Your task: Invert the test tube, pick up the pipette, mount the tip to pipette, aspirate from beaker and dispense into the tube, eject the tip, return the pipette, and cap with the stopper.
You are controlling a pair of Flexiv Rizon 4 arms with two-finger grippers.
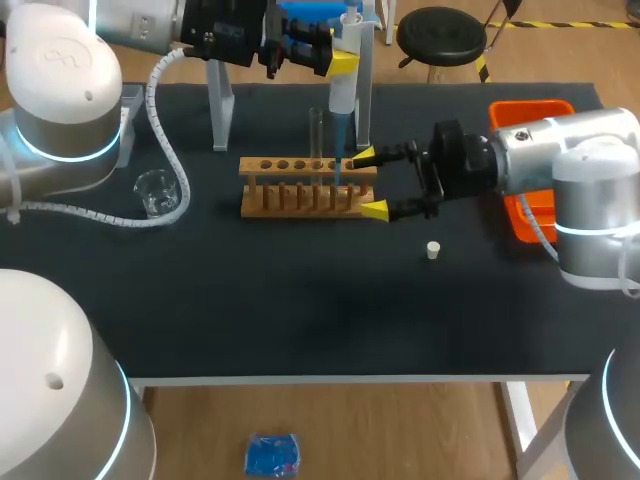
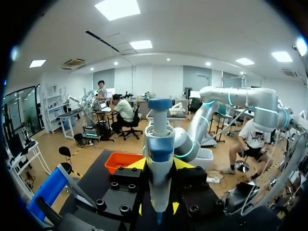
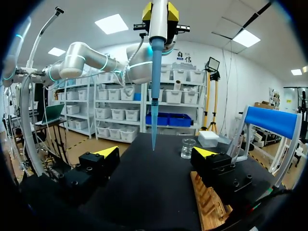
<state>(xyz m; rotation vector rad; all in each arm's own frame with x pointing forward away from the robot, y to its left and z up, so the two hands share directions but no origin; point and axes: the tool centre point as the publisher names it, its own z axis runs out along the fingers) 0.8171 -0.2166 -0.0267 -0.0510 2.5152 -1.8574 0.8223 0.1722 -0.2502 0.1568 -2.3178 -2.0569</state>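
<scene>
The left gripper (image 1: 335, 62) is clenched on the pipette (image 1: 342, 85), holding it upright above the black worktop (image 1: 300, 300). In the left wrist view the pipette's white and blue body (image 2: 159, 154) stands between that gripper's (image 2: 159, 166) two yellow tips, which press on it from both sides. A long blue tip (image 1: 338, 150) is mounted on the pipette and points straight down. Its end hangs in the air, clear of the wooden rack (image 1: 300, 190). The glass test tube stands upright in the rack, mouth up.

The right gripper (image 1: 369, 184) lies low at the rack's end nearest the right arm, with its fingers spread wide and grasping nothing. In the right wrist view the bare worktop lies between this gripper's (image 3: 156, 153) fingers. The rack (image 3: 207, 207) sits under and beside one finger, and the blue tip (image 3: 154, 96) hangs ahead of the gripper.

The beaker (image 1: 155, 192) stands on the worktop near the left arm, well apart from the rack. In the right wrist view it (image 3: 188, 148) appears beyond the hanging tip. The small pale stopper (image 1: 433, 250) lies alone on the worktop, near the right gripper and on the front side of it. An orange bin (image 1: 530, 108) sits at the far corner behind the right arm. The left wrist view shows the bin too (image 2: 122, 161), beyond the pipette.
</scene>
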